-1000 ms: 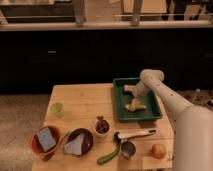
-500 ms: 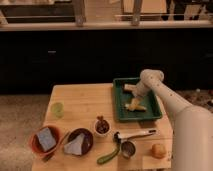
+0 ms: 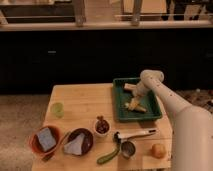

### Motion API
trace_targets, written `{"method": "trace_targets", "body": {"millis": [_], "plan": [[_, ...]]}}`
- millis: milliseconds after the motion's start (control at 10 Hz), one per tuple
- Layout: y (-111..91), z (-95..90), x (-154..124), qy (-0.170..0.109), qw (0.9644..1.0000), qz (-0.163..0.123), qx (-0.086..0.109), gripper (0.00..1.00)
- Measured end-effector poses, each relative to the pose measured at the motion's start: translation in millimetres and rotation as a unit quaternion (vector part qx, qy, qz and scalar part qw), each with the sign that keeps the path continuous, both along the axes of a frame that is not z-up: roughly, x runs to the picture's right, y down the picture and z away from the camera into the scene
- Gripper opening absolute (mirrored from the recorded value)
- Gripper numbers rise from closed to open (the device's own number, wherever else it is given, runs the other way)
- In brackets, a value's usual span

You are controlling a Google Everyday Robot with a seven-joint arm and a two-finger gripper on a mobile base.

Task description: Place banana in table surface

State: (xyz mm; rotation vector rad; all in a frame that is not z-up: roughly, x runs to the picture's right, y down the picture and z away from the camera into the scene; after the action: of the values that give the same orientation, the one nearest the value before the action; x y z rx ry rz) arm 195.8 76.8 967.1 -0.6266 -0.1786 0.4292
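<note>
Gripper at banana in tray

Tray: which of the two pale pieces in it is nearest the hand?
The banana, the curved piece toward the front of the tray, right at the hand. The blocky tan piece lies farther back, near the rear edge.

Table surface = pale wood w/ visible plank grain, matt; tray looks like smooth dark-green plastic. Arm shell is white, smooth, approx. semi-gloss, w/ gripper low in tray at matt-skinned banana. Small cup looks like shiny metal.
</note>
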Motion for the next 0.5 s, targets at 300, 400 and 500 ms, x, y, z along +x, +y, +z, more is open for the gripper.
{"method": "trace_targets", "body": {"millis": [300,400,500], "plan": [[2,-6.7,6,0.000,1.0000,0.002,0.005,0.80],[3,-9.7,9,0.000,1.0000,0.002,0.006,0.80],[6,-13.7,12,0.000,1.0000,0.001,0.007,0.80]]}}
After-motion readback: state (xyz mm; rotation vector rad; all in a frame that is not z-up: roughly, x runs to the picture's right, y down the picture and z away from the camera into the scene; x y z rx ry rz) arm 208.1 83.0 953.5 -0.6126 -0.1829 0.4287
